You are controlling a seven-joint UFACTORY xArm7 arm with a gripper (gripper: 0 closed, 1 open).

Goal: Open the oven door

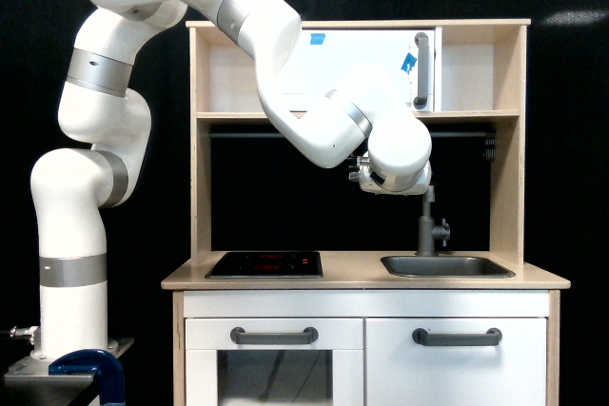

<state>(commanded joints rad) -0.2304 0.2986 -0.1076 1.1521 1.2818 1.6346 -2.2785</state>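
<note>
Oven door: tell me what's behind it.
Nothing shows: the oven door sits shut in the top shelf, hiding its compartment. The arm covers its lower left part. Blue tape shows beside its grey handle.

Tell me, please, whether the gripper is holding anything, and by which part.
Cannot be told: the gripper is hidden behind the wrist, clearly below the oven door's handle.
</note>
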